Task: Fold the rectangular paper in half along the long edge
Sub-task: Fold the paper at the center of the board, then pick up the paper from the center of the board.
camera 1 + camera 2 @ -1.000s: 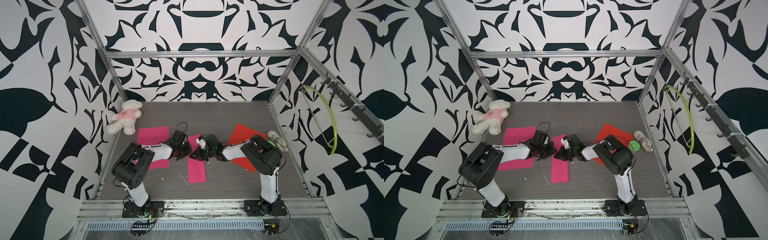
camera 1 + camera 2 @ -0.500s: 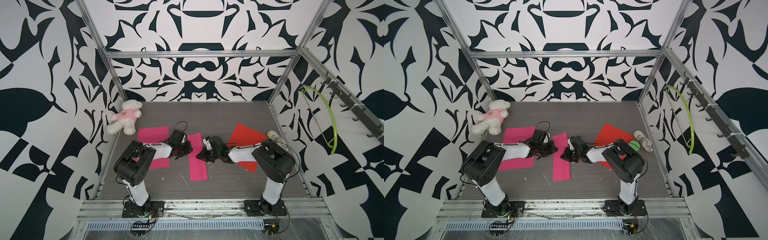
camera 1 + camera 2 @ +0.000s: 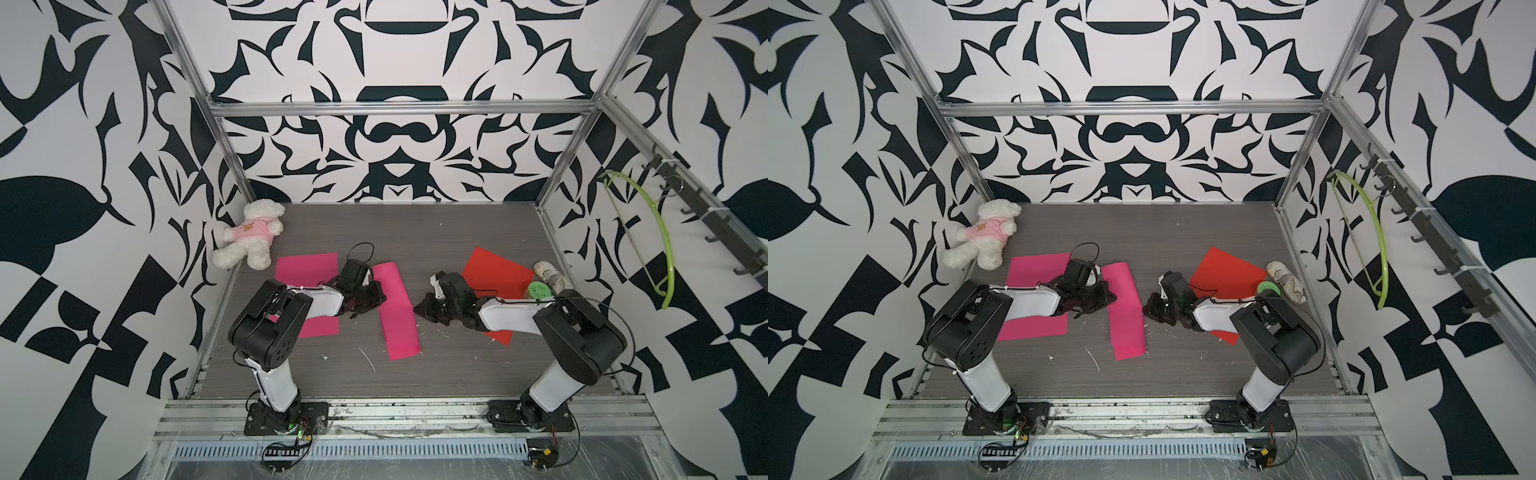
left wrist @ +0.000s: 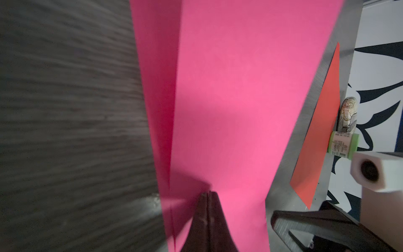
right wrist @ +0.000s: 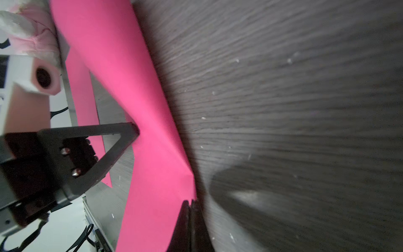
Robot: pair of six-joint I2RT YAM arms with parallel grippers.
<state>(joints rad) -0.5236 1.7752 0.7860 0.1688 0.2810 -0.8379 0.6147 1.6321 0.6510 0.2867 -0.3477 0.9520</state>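
Table (image 3: 457, 232): grey wood-grain; folded pink paper (image 3: 397, 316) mid-table, 12 o'clock end curled up
Left gripper (image 4: 206, 195): jaws closed, empty; tip on paper's 9 o'clock edge
Right gripper (image 5: 190, 204): closed, empty; 3 o'clock edge
You: press down; sweep sideways across paper

The left arm (image 3: 320, 303) and the right arm (image 3: 511, 318) are built alike: glossy white link shells, rounded black joint housings and a black base plate (image 3: 286, 417). Thin black cables (image 3: 361, 249) loop along them. The left gripper (image 5: 134, 129) has matte black triangular fingers (image 5: 113, 128), silver screw heads and a white camera block (image 5: 32, 74).
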